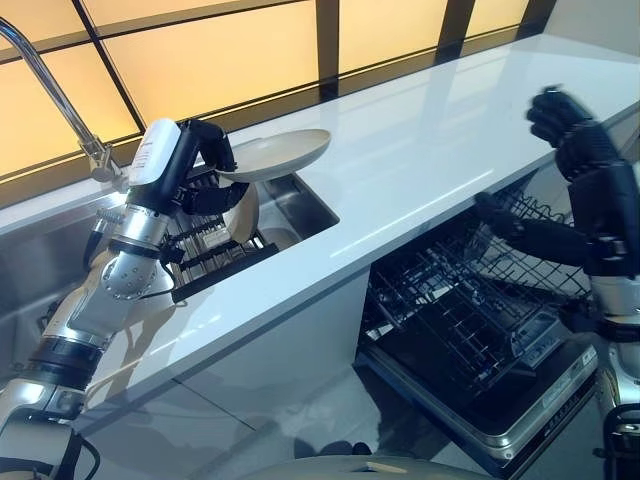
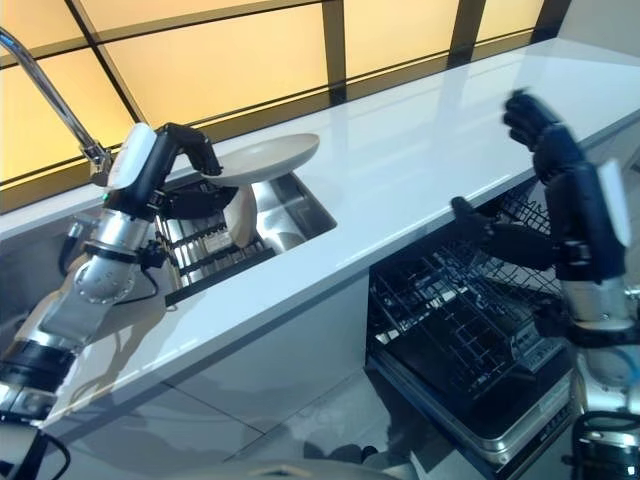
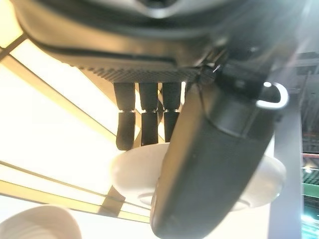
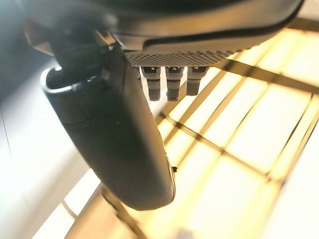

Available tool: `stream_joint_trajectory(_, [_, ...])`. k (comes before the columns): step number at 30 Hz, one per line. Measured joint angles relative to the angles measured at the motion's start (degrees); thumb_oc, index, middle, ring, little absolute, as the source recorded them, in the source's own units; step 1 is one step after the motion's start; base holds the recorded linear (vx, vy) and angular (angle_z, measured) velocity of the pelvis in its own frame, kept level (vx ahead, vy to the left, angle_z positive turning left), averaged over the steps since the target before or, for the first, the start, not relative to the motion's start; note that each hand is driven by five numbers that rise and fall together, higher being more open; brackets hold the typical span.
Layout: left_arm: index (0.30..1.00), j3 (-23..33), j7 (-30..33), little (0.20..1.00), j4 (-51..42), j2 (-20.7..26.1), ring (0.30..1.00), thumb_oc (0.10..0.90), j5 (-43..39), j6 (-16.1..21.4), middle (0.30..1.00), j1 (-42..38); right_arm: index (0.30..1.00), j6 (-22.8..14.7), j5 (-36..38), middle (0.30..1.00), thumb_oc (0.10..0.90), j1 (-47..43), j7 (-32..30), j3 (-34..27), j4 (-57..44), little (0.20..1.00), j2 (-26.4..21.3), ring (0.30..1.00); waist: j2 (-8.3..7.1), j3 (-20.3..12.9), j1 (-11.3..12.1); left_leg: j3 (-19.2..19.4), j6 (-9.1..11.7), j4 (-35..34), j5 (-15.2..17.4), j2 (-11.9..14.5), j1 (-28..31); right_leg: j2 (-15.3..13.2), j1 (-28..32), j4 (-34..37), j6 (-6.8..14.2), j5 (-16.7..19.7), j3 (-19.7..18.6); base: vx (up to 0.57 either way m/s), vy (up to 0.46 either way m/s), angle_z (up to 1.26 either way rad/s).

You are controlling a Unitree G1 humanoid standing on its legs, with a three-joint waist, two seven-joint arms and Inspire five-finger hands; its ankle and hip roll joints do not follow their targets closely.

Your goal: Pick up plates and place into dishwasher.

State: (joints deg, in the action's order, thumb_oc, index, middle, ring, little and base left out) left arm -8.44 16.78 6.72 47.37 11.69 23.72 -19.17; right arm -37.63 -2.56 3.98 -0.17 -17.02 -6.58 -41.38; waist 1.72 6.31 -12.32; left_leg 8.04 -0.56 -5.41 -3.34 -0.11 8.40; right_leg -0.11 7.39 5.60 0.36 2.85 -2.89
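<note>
- The dishwasher (image 1: 470, 340) stands open below the counter (image 1: 420, 170), its dark wire rack (image 1: 450, 300) pulled out with no plates visible in it.
- The right hand (image 1: 565, 125) hangs above that rack, holding nothing, fingers loosely apart and lightly bent.
- Across the counter, the sink (image 1: 300, 205) holds a dish rack (image 1: 215, 255) with another pale plate (image 2: 240, 215) standing on edge.
- The left hand (image 2: 190, 150) is clamped on the rim of a pale plate (image 1: 275, 152), lifted roughly level above the sink; in the left wrist view the fingers (image 3: 142, 124) lie over one face, the thumb under the other.
- The plate looks rigid, glossy and breakable, probably moderately heavy; a rim pinch can slip, so a firm grip near the edge seems wise.
- A curved tap (image 1: 50, 90) rises behind the sink.
</note>
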Motion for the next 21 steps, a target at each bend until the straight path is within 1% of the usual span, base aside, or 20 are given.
stream_joint_trajectory(1, [0.300,-0.76,-0.04,0.200,-0.62,0.00,0.300,0.100,-0.73,-0.24,0.300,-0.05,0.900,0.27,-4.70,0.900,0.800,0.00,-2.31,1.29,-0.17,0.900,-2.35,0.900,0.02,0.01,0.21,-0.08,0.00,0.00,0.00,-0.01,-0.02,0.00,0.00,0.00,0.02,-0.01,0.08,-0.02,-0.018,0.04])
stream_joint_trajectory(2, [0.300,-1.64,-0.11,0.200,-1.32,0.00,0.300,0.100,-1.16,-0.69,0.300,-0.12,0.900,1.34,-9.10,0.900,0.800,-0.21,-4.23,2.73,-0.51,0.900,-4.48,0.900,0.02,0.01,0.56,-0.18,0.00,0.00,-0.01,0.00,-0.02,0.00,0.03,0.02,0.03,-0.02,0.17,-0.03,-0.027,0.04])
stream_joint_trajectory(4, [0.300,-3.66,-0.35,0.200,-1.49,0.00,0.300,0.100,-1.51,-1.10,0.300,-0.96,0.900,3.80,-15.07,0.900,0.800,-1.41,-6.78,5.81,-0.44,0.900,-7.22,0.900,0.01,0.02,1.49,-0.36,0.00,0.01,-0.02,0.00,-0.04,-0.01,0.06,0.02,0.07,-0.05,0.37,-0.03,-0.029,0.05])
stream_joint_trajectory(7, [0.300,-5.99,-0.55,0.200,-1.49,0.00,0.300,0.100,-1.58,-1.25,0.300,-2.75,0.900,7.85,-20.16,0.900,0.800,-4.12,-8.18,9.84,-0.36,0.900,-9.62,0.900,0.02,0.05,2.61,-0.54,-0.02,0.01,-0.05,-0.06,-0.06,-0.05,0.10,0.03,0.09,-0.07,0.54,-0.02,-0.019,0.04])
stream_joint_trajectory(12, [0.300,-7.54,-1.31,0.200,-1.61,0.02,0.300,0.100,-4.00,-1.13,0.300,-4.49,0.900,12.22,-20.85,0.900,0.800,-9.51,-8.11,14.61,-0.12,0.900,-10.34,0.900,-0.09,0.17,3.18,-1.31,-0.04,0.03,-0.08,-0.16,-0.13,-0.12,0.38,0.03,0.11,-0.13,1.01,-0.02,-0.019,0.08])
stream_joint_trajectory(16, [0.300,-7.75,-2.48,0.200,-2.01,0.04,0.300,0.100,-4.51,-1.13,0.300,-5.43,0.900,13.20,-20.85,0.900,0.800,-11.52,-8.12,15.91,0.76,0.900,-10.85,0.900,-0.40,1.07,3.52,-2.11,-0.06,0.04,-0.13,-0.23,-0.05,-0.21,0.79,0.03,0.19,-0.26,1.78,-0.02,-0.019,0.09])
stream_joint_trajectory(21, [0.300,-8.84,-4.05,0.200,-4.02,0.04,0.300,0.100,-5.27,-1.15,0.300,-5.63,0.900,14.21,-21.11,0.900,0.800,-13.14,-9.94,16.21,3.45,0.900,-10.85,0.900,-0.50,1.64,4.30,-2.51,-0.09,0.04,-0.14,-0.69,-0.06,-0.31,0.87,0.03,0.30,-0.41,1.88,0.00,-0.007,0.03])
